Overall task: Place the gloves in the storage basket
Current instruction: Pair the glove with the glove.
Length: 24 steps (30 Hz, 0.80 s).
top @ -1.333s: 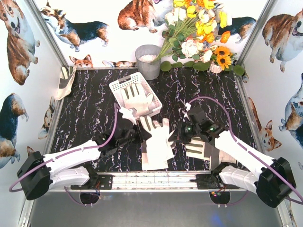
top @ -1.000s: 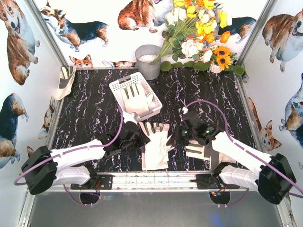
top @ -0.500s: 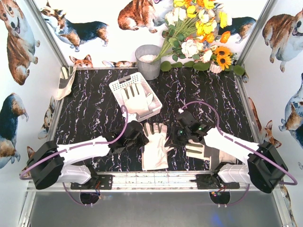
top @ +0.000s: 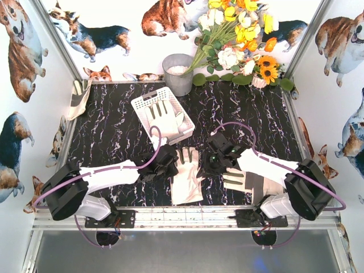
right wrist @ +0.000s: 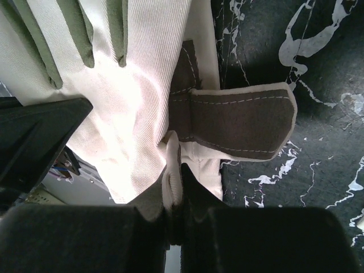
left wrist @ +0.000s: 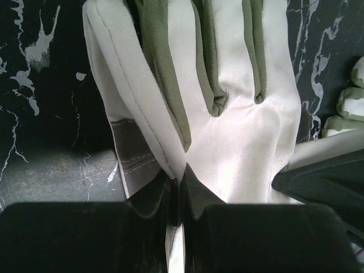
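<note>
A cream-white glove with grey patches (top: 186, 177) lies between my two grippers near the table's front, fingers pointing at the basket. My left gripper (top: 170, 163) is shut on its left edge; in the left wrist view the jaws (left wrist: 177, 190) pinch a fold of this glove (left wrist: 239, 96). My right gripper (top: 211, 163) is shut on its right edge; in the right wrist view the jaws (right wrist: 173, 190) pinch a fold of the glove (right wrist: 131, 79) beside its grey cuff strap (right wrist: 239, 122). The white storage basket (top: 139, 105) lies behind, with one glove (top: 165, 118) in it. Another glove (top: 244, 181) lies under my right arm.
A grey metal bucket (top: 178, 74) stands at the back behind the basket. A bunch of flowers (top: 239, 40) lies at the back right. A further glove (top: 77, 96) leans at the left wall. A metal rail (top: 187, 215) runs along the near edge.
Both grippers have moved closer together with the glove held between them. The glove now looks narrower and folded. Both arms have moved their elbows inward.
</note>
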### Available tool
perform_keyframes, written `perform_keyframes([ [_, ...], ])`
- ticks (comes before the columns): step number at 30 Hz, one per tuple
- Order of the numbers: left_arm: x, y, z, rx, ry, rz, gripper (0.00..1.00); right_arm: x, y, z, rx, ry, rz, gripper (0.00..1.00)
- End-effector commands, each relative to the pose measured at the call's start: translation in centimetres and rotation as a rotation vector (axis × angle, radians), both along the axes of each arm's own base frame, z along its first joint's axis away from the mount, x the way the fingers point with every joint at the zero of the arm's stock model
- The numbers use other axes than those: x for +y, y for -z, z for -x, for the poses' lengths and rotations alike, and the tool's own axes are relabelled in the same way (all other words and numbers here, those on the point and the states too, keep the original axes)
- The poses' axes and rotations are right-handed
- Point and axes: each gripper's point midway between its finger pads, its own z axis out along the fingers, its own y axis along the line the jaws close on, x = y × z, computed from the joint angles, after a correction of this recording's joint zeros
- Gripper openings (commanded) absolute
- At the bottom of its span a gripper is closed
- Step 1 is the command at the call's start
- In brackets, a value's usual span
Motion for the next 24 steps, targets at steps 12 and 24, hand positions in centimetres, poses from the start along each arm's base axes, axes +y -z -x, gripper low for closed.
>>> perform_keyframes([
  [12, 4.13, 2.38, -1.02, 0.025, -0.098, -0.166, 0.07, -1.84, 1.17, 1.44, 0.073, -0.034, 0.116, 0.0],
  [24, 3.93, 2.44, -1.23, 0.02, -0.09, -0.158, 0.15, -1.34, 0.61, 0.98, 0.039, -0.044, 0.087, 0.22],
])
